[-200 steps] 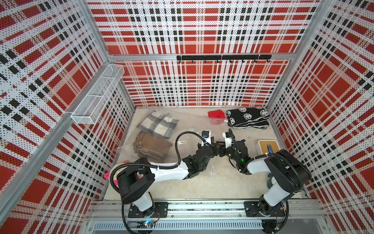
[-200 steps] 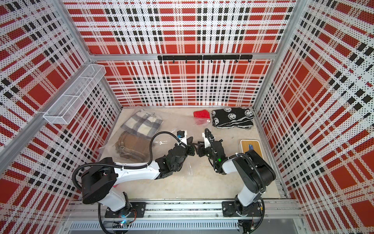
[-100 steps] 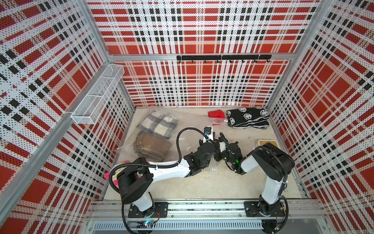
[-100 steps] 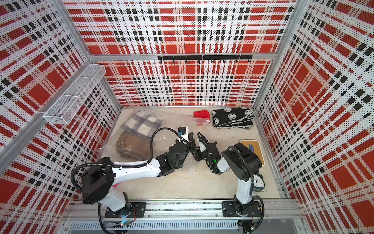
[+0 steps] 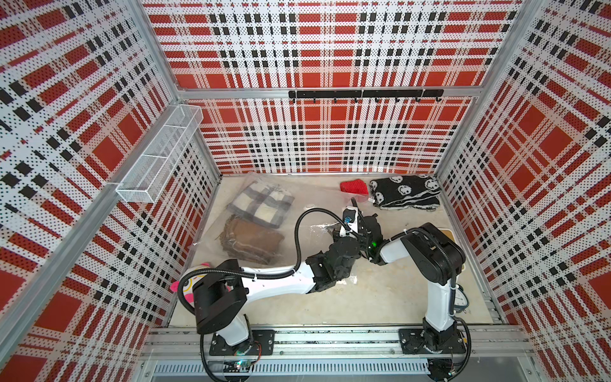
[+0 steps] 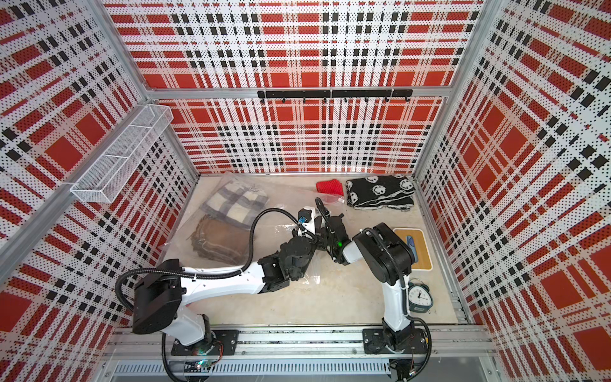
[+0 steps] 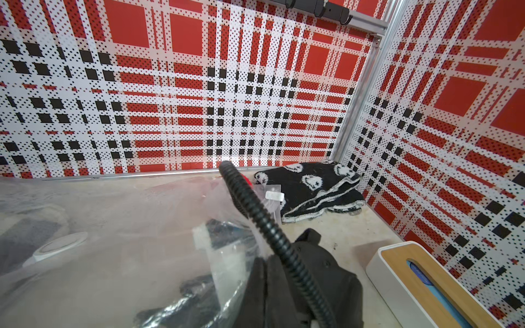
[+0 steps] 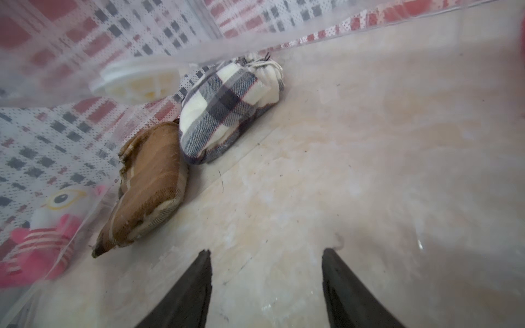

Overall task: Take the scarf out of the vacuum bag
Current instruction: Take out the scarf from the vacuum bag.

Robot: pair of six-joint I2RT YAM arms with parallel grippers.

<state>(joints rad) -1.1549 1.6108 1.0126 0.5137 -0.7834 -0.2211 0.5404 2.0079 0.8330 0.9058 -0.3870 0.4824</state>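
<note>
— Where is the vacuum bag (image 5: 317, 227) from your side?
— I see it flat on the pale stone-look floor (image 5: 380, 297) toward the left wall. It is clear crinkly film with two folded pieces inside: a cream-and-grey plaid scarf (image 5: 261, 205), woven, touching a brown scarf (image 5: 253, 239) with frayed edges
— And the claws?
— My left gripper (image 5: 335, 232) is pressed together on the bag's top film near its mouth. My right gripper (image 8: 266, 252) is spread under that film, with nothing between its black tapered fingers (image 8: 199, 284)
— Does any one camera give you more?
— My right wrist view shows the round white valve (image 8: 136, 79) from beneath, ribbed; both top views give only its flat cap. My left wrist view shows a black knit (image 7: 312, 184) in white-trimmed layers, near a wood-topped tissue box (image 7: 426, 278)
</note>
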